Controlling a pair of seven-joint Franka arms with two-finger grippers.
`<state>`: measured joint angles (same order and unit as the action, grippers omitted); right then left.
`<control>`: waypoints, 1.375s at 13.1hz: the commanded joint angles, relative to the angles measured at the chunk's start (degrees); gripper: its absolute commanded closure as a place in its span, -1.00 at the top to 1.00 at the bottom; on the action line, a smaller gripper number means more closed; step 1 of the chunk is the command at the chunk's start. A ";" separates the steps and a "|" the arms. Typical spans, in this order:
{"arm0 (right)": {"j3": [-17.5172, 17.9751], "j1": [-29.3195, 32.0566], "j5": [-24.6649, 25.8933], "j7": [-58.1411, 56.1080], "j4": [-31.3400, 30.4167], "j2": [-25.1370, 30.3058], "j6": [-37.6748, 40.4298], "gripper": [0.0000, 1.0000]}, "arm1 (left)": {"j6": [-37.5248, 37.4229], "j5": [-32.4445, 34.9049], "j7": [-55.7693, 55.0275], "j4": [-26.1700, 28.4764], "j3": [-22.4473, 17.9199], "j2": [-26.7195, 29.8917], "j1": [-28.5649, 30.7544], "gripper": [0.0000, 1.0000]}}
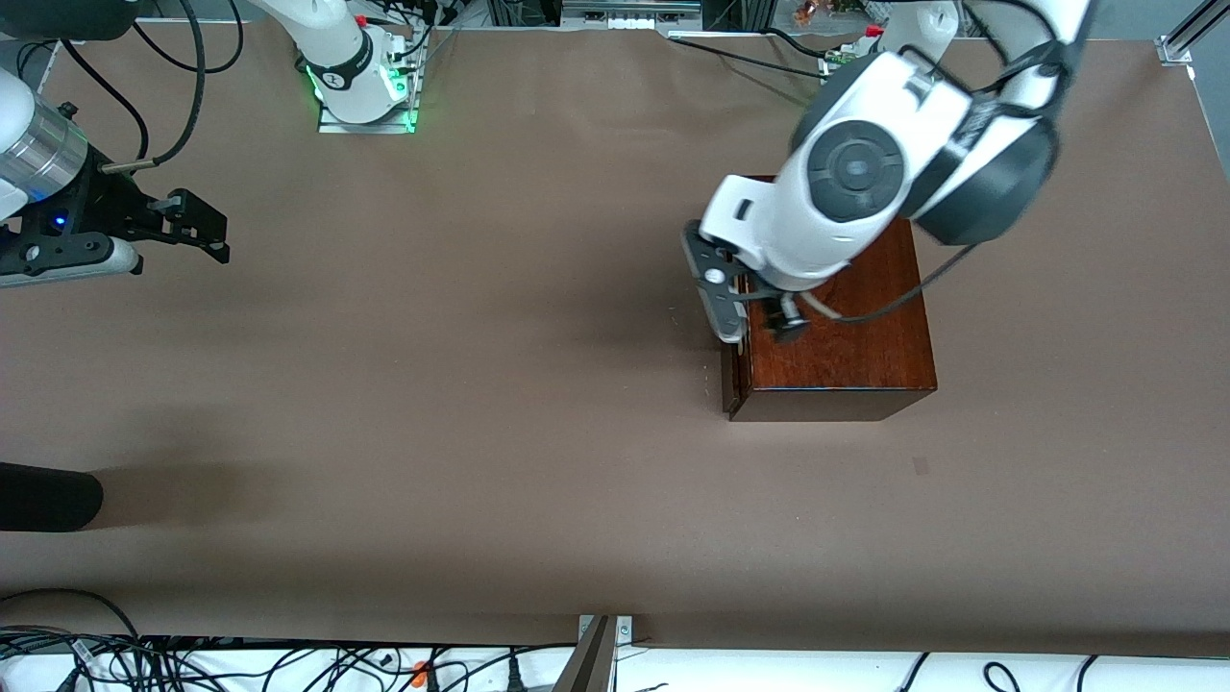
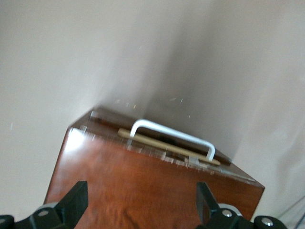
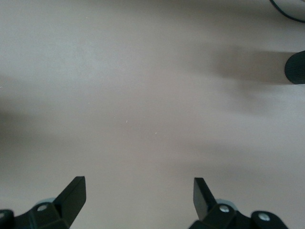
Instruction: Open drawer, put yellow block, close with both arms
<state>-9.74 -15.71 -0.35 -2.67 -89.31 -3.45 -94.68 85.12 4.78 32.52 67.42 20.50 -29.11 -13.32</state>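
**Left claw over the box, right claw waiting apart**

Nearest the front camera, at the right arm's end of the worktop (image 1: pixel 538 481), a black rounded object (image 1: pixel 43 497) juts in from the edge and throws a soft shadow on the brown cover.

Right claw (image 1: pixel 202 231): hangs over bare worktop at the right arm's end, well apart from the box. Its fingers (image 3: pixel 71 193) are spread wide with nothing between them; only plain surface lies under it. This arm waits.

Left claw (image 2: pixel 140 202): hangs over the top of the dark-brown wooden box (image 1: pixel 846 336), at the edge that faces the right arm's end. Fingers (image 2: pixel 76 198) spread, nothing between them. In the front view the wrist mostly hides one finger.

Drawer (image 2: pixel 157 143): just ahead of the left claw and below it, in the box face under that edge. Its white handle (image 2: pixel 174 136) stands off the dark front. A thin pale-wood strip shows beside the handle, so the drawer looks nearly or fully pushed in; which of the two I cannot tell.

Yellow block: not visible in any view.
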 commanded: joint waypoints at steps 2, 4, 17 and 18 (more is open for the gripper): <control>0.16 0.33 -0.18 0.03 0.80 -0.24 0.11 1.00 | -9.59 1.37 -13.32 -4.83 -1.43 0.19 0.13 1.00; 0.16 0.33 -0.18 0.03 0.80 -0.24 0.11 1.00 | -9.54 1.21 -17.21 -3.90 -5.36 5.09 -0.22 1.00; 0.16 0.33 -0.09 0.03 0.80 -0.24 0.11 1.00 | 10.59 -3.46 -31.43 28.28 -19.18 28.93 8.74 1.00; 0.16 0.33 -0.09 0.03 0.80 -0.24 0.11 1.00 | 10.59 -3.46 -27.73 28.55 -19.45 29.02 8.75 1.00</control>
<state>-9.76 -15.71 -0.35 -2.67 -89.30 -3.45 -94.70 94.42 2.13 -1.22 93.53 0.85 -1.67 -5.17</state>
